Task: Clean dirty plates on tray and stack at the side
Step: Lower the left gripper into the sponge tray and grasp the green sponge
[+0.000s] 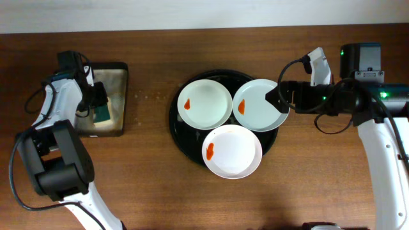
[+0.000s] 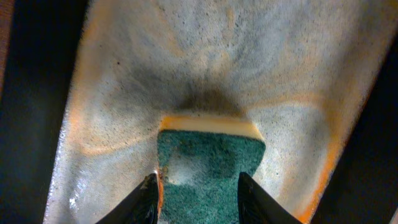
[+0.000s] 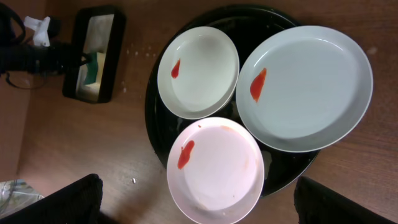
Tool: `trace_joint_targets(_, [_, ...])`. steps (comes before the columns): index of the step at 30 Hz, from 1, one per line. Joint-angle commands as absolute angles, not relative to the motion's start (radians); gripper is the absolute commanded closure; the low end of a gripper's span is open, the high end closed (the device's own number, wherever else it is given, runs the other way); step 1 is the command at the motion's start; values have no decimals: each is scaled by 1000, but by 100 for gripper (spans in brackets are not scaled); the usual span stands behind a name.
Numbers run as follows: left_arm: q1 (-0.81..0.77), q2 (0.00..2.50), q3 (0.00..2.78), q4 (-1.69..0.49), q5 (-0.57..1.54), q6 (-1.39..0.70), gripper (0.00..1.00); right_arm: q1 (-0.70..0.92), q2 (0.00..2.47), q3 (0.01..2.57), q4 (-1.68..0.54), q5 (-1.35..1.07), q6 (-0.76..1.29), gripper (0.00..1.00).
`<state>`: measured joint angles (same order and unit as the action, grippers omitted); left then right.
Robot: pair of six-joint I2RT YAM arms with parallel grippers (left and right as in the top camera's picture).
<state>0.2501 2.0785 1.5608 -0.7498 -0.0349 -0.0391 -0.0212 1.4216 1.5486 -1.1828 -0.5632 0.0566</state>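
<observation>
wooden table (image 1: 153, 191) bears three smeared plates (image 1: 204, 102) on black tray (image 1: 182, 137); right gripper (image 1: 276, 100) gapes wide; left gripper (image 2: 198, 179) straddles sponge (image 2: 208, 165), clamping unclear.

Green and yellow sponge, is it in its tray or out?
Inside: the green and yellow sponge lies within the rectangular dark tray, on its floor.

Tray (image 1: 181, 135) black. Far-left plate (image 1: 208, 105), right plate (image 1: 262, 108) and near plate (image 1: 235, 152) whitish, each with 1 orange-red smear. Sponge (image 2: 211, 171) green, yellow-backed. Table (image 1: 319, 182) brown, wood-grained.
</observation>
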Motion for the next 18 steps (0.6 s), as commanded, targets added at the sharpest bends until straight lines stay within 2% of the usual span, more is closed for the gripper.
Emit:
trace_joint_targets(1, [251, 2130, 1571, -778, -44, -22, 62, -26, 1410, 1572, -1190, -576, 65, 1])
trace_joint_targets(4, [251, 2139, 1571, -805, -42, -22, 64, -26, 1410, 1572, -1190, -577, 65, 1])
trace_joint_targets(9, [251, 2138, 1572, -835, -42, -22, 47, -26, 1410, 1572, -1190, -576, 65, 1])
trace_joint_targets(12, [251, 2138, 1571, -829, -42, -22, 47, -26, 1410, 1572, -1190, -576, 65, 1])
trace_joint_targets(14, [251, 2140, 1571, -820, -42, -22, 58, -26, 1410, 1572, -1190, -577, 65, 1])
trace_joint_targets(15, [251, 2141, 1571, -819, -42, -22, 66, -26, 1410, 1572, -1190, -577, 65, 1])
trace_joint_targets(16, [251, 2141, 1571, -818, -41, -22, 76, -26, 1410, 1572, -1190, -577, 65, 1])
trace_joint_targets(17, [251, 2141, 1571, -815, -42, -22, 92, -26, 1410, 1572, -1190, -576, 65, 1])
trace_joint_targets(18, [251, 2141, 1571, -815, -41, -22, 100, -26, 1410, 1572, -1190, -576, 65, 1])
